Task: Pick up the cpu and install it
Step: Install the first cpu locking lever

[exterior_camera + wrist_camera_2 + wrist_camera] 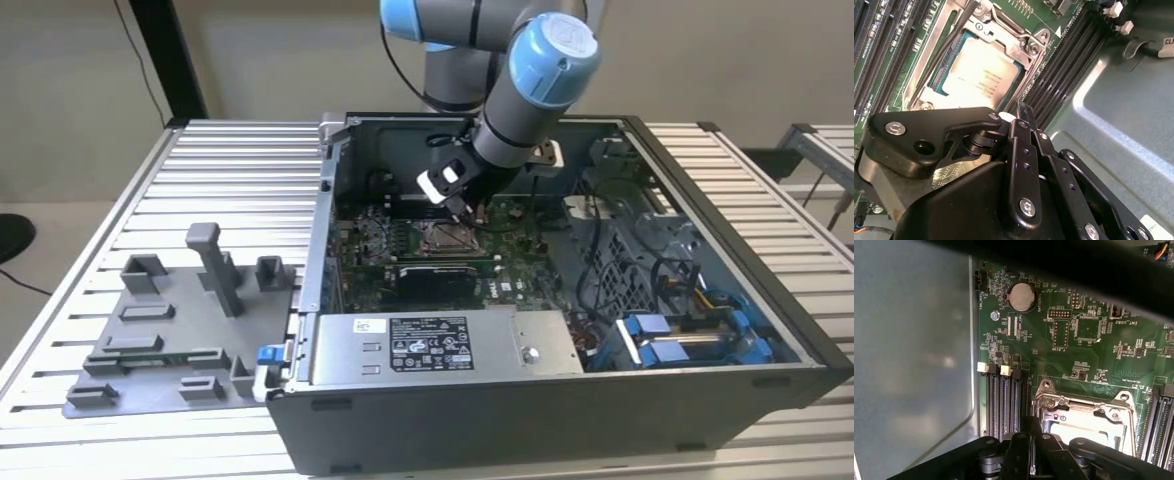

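Tool (1020,111) at socket (1030,44) edge; second wrist view shows cpu (979,75) seated inside.

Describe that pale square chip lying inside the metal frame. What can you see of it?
The cpu is a flat square chip with a pale silvery metal top, small dark print and a thin greenish edge along one side. It lies flat inside a shiny metal frame that borders it. The black tool hangs close over one side, and whether it touches the chip is unclear.
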You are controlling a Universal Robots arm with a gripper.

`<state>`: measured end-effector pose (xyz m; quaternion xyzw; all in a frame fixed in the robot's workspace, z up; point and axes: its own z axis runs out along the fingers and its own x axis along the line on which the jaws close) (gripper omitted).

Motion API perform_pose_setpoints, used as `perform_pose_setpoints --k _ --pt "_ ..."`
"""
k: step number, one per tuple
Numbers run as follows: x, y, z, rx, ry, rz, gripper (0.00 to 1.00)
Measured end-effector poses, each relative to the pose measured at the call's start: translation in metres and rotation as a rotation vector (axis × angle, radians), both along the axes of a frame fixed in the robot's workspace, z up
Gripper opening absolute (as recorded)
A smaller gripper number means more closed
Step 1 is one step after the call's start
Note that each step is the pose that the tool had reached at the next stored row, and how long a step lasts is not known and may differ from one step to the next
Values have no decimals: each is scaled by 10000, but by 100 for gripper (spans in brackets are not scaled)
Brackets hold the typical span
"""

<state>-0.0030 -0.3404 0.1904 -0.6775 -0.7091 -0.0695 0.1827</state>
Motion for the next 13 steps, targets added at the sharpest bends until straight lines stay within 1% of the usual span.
perform_pose_setpoints --k 7,13 --pt "29 0 -9 -1 -4 0 0" --pt "52 1 -12 18 -53 1 0"
